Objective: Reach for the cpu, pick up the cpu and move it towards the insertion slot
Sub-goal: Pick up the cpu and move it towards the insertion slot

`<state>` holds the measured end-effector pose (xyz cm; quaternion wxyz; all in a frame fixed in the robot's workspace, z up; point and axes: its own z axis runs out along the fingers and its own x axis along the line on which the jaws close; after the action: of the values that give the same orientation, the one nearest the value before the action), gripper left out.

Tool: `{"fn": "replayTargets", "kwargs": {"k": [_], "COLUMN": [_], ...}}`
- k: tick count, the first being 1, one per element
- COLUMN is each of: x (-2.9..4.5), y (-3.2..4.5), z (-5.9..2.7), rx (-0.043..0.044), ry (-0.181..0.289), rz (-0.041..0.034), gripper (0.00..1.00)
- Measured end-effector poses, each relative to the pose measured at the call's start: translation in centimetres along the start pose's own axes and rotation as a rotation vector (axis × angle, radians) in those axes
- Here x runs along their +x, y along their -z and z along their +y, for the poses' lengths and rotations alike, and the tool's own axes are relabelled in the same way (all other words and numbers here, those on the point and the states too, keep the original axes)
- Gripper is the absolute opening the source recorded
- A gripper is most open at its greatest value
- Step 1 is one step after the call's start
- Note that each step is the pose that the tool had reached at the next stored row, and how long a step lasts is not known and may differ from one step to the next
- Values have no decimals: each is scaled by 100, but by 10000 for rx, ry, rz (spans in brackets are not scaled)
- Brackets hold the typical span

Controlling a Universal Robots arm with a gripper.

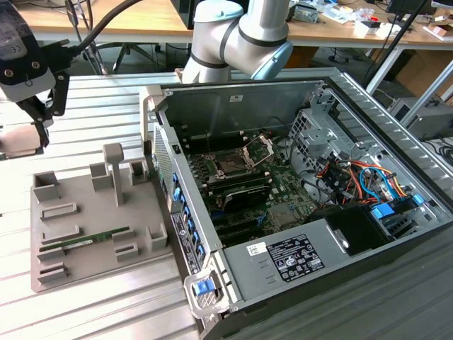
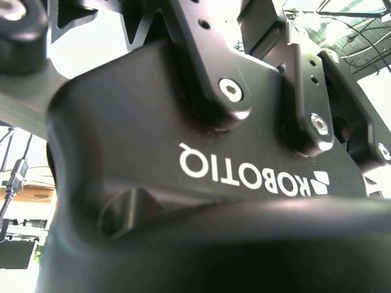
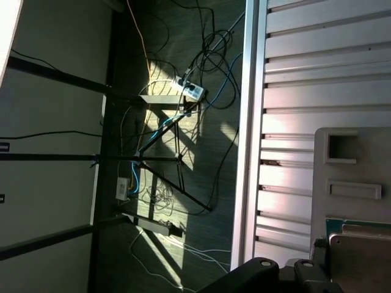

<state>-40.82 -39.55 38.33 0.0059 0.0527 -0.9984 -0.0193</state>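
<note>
In the exterior view my gripper (image 1: 34, 126) hangs at the far left, above the ribbed metal table and left of the grey fixture tray (image 1: 99, 265). It is shut on the cpu (image 1: 17, 140), a pale cream flat square at the fingertips. In the first wrist view the cpu (image 3: 361, 259) appears as a beige square with a green edge beside the dark fingers (image 3: 261, 267). The insertion slot (image 1: 230, 167), a dark square socket with its silver frame (image 1: 258, 149) hinged up, lies on the green board inside the open computer case, well toward the exterior view's right of the gripper.
A long green memory stick (image 1: 85, 239) lies on the tray among grey pockets and posts (image 1: 113, 166). The case's raised side wall (image 1: 180, 212) stands between tray and board. Drive bays and coloured cables (image 1: 368, 177) fill the case's far side. The arm's elbow (image 1: 244, 35) is behind the case.
</note>
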Motion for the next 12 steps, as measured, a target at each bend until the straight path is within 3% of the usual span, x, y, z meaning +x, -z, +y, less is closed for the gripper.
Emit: {"fn": "replayTargets", "kwargs": {"k": [12], "x": [1], "y": [78], "z": [3], "rx": [-3], "ry": [0], "rz": [0], "gripper": [55]}}
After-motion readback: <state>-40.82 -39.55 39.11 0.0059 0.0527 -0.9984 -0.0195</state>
